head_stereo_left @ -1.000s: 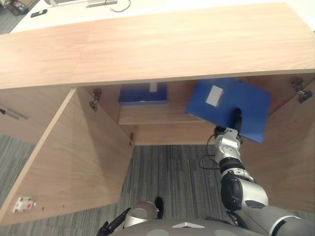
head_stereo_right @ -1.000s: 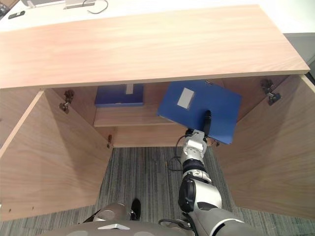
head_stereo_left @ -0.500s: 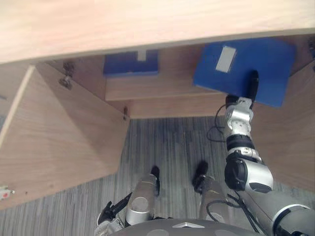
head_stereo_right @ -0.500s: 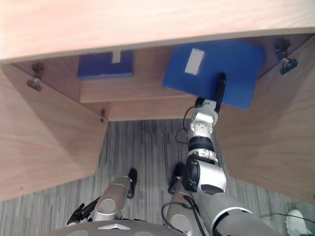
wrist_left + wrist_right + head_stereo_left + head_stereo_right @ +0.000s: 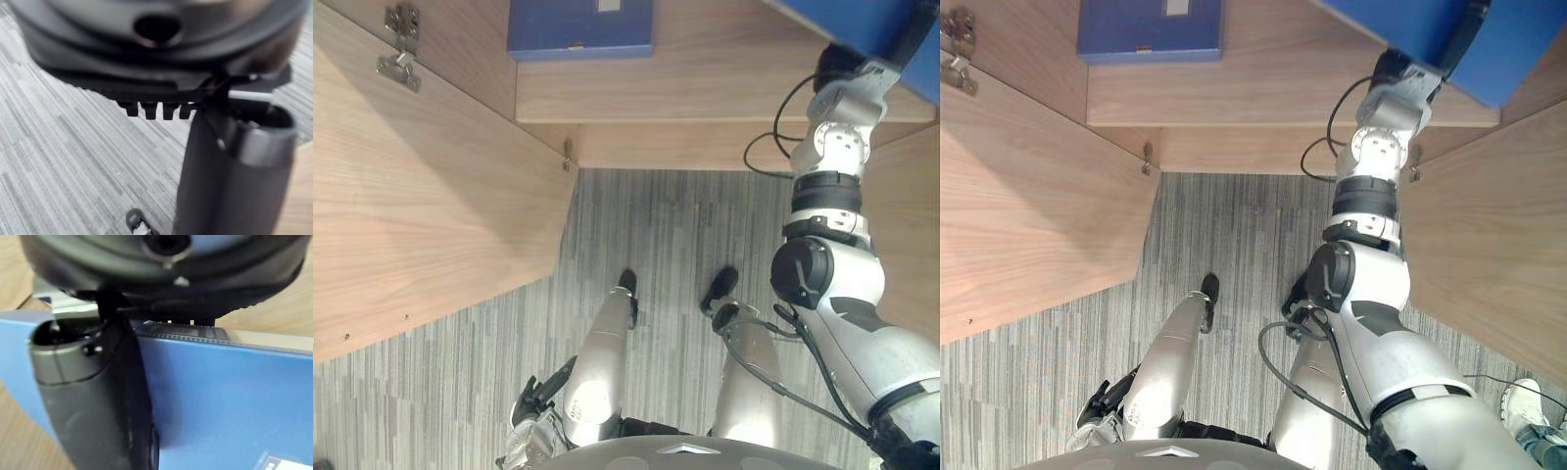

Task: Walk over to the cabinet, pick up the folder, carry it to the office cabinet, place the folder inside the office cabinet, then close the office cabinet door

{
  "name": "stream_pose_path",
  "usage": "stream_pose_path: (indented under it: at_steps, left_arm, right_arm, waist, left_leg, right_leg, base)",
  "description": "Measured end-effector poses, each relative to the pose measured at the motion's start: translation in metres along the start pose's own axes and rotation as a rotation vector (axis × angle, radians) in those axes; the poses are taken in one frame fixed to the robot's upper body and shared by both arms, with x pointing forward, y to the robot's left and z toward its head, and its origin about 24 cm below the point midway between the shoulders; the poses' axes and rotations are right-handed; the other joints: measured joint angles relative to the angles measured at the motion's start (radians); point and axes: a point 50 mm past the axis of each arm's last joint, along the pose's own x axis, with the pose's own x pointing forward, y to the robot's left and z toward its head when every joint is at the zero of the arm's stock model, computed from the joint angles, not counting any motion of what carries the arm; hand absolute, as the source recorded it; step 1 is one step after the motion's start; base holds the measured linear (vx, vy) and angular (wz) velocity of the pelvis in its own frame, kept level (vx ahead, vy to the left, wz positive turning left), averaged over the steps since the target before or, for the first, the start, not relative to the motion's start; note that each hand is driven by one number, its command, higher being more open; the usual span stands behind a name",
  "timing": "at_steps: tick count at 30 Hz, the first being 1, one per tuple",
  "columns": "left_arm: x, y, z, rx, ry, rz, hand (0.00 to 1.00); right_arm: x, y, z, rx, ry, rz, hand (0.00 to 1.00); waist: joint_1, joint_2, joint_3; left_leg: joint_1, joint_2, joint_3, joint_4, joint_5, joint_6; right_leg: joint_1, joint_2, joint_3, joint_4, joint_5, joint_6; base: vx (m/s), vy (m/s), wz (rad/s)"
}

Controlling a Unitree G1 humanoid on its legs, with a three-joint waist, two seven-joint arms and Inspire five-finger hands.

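The right hand (image 5: pixel 93 396) is clamping the blue folder (image 5: pixel 220 396) by its near edge, thumb lying flat across the cover, holding it over the open office cabinet's shelf (image 5: pixel 1263 93), where this stiff, light, probably slick folder is likely wanting a firm edge pinch

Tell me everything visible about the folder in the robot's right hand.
The folder is flat, plain blue and smooth-covered, with the corner of a pale label showing on its face. It is closed and held up at the open wooden cabinet, by its shelf; whether it touches the shelf cannot be told. The right hand grips it, thumb lying across the cover. Part of it runs past the edge of the head views.
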Motion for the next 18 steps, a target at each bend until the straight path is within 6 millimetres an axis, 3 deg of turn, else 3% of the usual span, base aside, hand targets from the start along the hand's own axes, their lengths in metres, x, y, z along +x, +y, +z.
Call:
stream_pose_path:
  at_steps: [5, 13, 18]
  left_arm:
    - [0.0, 0.0, 0.0, 0.001, -0.001, 0.001, 1.0]
    - [0.0, 0.0, 0.0, 0.002, 0.002, 0.002, 1.0]
    - [0.0, -0.003, 0.006, -0.004, -0.024, -0.008, 1.0]
  right_arm:
    - [-0.001, 0.023, -0.006, 0.022, 0.002, 0.043, 0.0]
    - [-0.001, 0.067, 0.003, 0.08, -0.018, 0.117, 0.0]
    - [0.0, 0.094, 0.016, 0.003, -0.05, 0.195, 0.0]
  waist:
    - [0.001, 0.0, 0.0]
    - [0.013, 0.001, 0.0]
    - [0.012, 0.021, 0.009]
  left_leg:
    - [-0.035, -0.012, -0.018, -0.007, 0.01, -0.002]
    - [-0.068, -0.048, -0.05, -0.039, 0.038, -0.004]
    - [-0.156, -0.086, -0.052, 0.096, 0.016, -0.003]
  right_leg:
    - [-0.026, -0.015, -0.019, 0.007, -0.005, -0.002]
    - [-0.064, -0.058, -0.044, 0.029, -0.01, -0.009]
    - [-0.139, -0.12, -0.016, 0.177, -0.077, 0.001]
  base:
    - [0.01, 0.019, 0.15]
    - [0.05, 0.044, 0.18]
    - [0.0, 0.074, 0.26]
